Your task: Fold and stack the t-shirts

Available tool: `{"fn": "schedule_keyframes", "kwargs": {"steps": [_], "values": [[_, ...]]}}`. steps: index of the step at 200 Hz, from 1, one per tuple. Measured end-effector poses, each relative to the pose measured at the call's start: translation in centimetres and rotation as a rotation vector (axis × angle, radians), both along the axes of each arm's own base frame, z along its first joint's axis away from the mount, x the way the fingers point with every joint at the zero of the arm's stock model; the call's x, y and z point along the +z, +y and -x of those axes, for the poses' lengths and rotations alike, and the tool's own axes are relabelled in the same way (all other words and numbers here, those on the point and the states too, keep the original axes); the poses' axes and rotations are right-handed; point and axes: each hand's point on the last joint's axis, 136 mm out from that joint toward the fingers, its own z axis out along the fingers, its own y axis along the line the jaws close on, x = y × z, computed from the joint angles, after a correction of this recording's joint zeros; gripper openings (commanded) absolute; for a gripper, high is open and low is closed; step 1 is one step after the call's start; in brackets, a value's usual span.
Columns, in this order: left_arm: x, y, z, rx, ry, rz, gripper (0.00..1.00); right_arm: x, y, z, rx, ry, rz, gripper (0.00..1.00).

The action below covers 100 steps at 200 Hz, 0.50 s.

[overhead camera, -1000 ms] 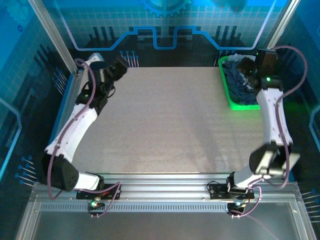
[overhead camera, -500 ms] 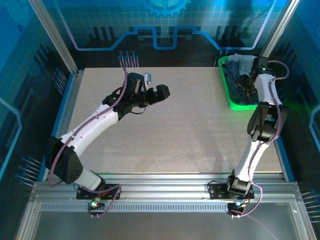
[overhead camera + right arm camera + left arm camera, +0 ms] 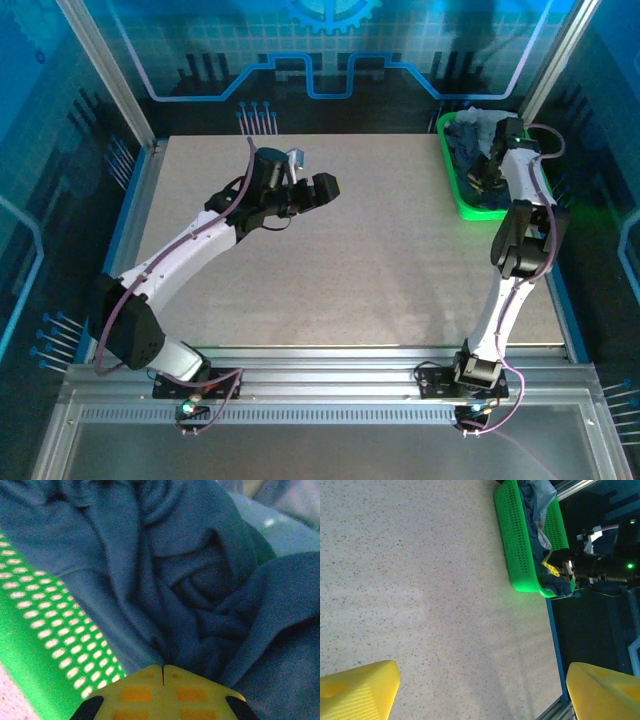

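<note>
The right gripper [image 3: 162,672] is down in the green tray [image 3: 45,645], its yellow fingers closed tight. The tips meet at a fold of the dark blue t-shirt [image 3: 200,580]. I cannot tell if cloth is caught between them. A paler t-shirt [image 3: 280,525] lies crumpled behind it. The left gripper [image 3: 482,680] is wide open over the bare table [image 3: 360,270], well apart from the tray.

We see the table [image 3: 350,260] evenly lit from overhead, with a pale sheen near its front edge, only faint shadows, and dark, blue-tinted surroundings. In our left wrist view the speckled surface is crisp, and so is the left gripper [image 3: 482,680]. Close up, the t-shirts [image 3: 200,580] look dim and soft.
</note>
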Motion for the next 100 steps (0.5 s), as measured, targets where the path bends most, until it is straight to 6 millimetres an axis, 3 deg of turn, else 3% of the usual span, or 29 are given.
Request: {"fn": "schedule_keyframes", "kwargs": {"steps": [13, 24, 47, 75, 91, 100], "values": [[-0.1, 0.0, 0.1, 0.000, 0.002, -0.001, 0.86, 2.6, 0.8, 0.2, 0.013, -0.047, 0.052, 0.00], [-0.3, 0.1, 0.1, 0.001, 0.006, -0.004, 0.86, 6.4, 2.2, 0.2, 0.034, -0.124, 0.103, 0.00], [-0.9, 0.3, 0.2, 0.009, 0.018, -0.016, 0.86, 17.0, 6.9, 1.0, 0.094, -0.375, 0.193, 0.00], [-1.7, 1.2, 0.2, 0.048, 0.037, -0.058, 0.86, 30.5, 14.5, 3.6, 0.212, -0.716, 0.205, 0.00], [-2.6, 2.4, 0.2, 0.097, 0.057, -0.111, 0.86, 36.6, 18.2, 5.0, 0.278, -0.873, 0.170, 0.00], [-3.2, 3.4, 0.3, 0.134, 0.073, -0.154, 0.85, 39.0, 20.2, 5.5, 0.318, -0.937, 0.138, 0.00]]}}
